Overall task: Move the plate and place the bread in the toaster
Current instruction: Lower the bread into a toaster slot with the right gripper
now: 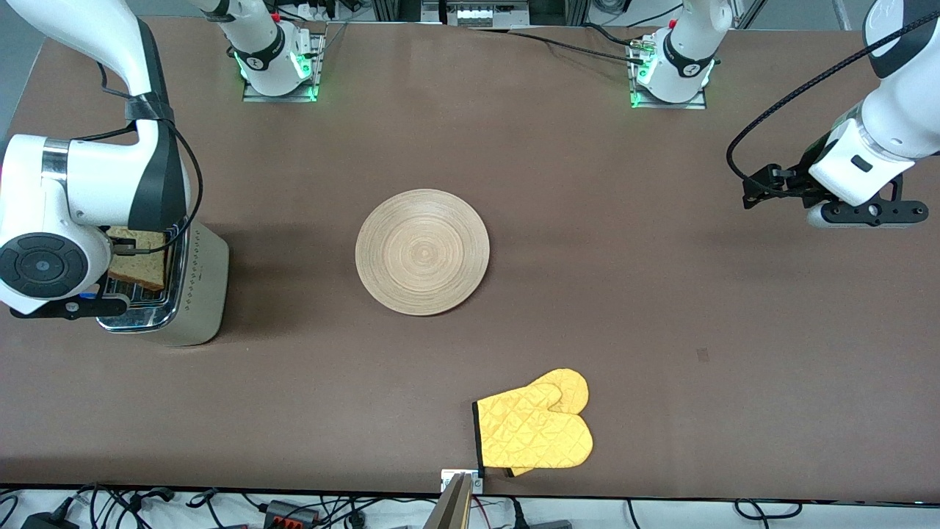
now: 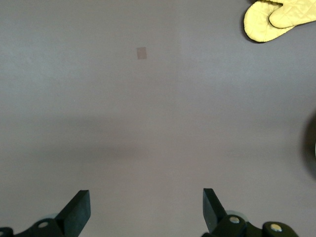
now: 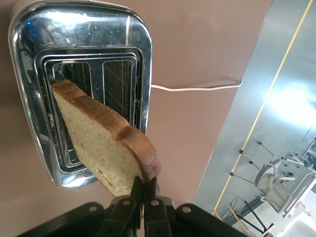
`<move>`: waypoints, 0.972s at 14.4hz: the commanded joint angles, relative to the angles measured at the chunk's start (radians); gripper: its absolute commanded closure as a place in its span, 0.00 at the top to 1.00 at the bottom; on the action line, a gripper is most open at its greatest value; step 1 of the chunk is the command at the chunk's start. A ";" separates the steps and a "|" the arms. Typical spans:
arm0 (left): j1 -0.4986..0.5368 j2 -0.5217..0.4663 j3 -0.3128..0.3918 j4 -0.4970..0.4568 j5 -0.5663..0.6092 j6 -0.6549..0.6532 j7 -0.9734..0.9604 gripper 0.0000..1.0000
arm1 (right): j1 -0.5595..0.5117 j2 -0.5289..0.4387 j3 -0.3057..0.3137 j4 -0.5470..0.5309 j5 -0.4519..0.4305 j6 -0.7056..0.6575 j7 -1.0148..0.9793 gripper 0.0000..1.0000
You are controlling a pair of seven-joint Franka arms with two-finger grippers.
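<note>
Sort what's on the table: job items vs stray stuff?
Job items: plate, bare at mid-table; bread, pinched by the shut right gripper over the toaster; toaster slots both bare.
Stray: yellow oven mitts nearer the front camera than the plate. Left gripper waits open over bare table.

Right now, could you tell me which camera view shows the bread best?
The right wrist view: the bread is in plain sight, pinched by the right gripper above the toaster slots. The front view shows it partly hidden by the arm; the left wrist view shows none.
</note>
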 commanded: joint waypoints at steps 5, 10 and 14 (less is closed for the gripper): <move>0.008 -0.014 -0.003 -0.004 -0.017 0.007 -0.006 1.00 | -0.011 -0.002 0.005 -0.025 0.014 0.004 0.003 0.00; 0.008 -0.012 -0.001 -0.004 -0.015 0.010 -0.006 1.00 | -0.009 -0.013 0.005 -0.033 0.008 -0.029 -0.002 0.00; 0.008 -0.012 -0.001 -0.004 -0.015 0.010 -0.006 1.00 | -0.005 -0.013 0.005 -0.034 0.009 -0.032 -0.003 0.00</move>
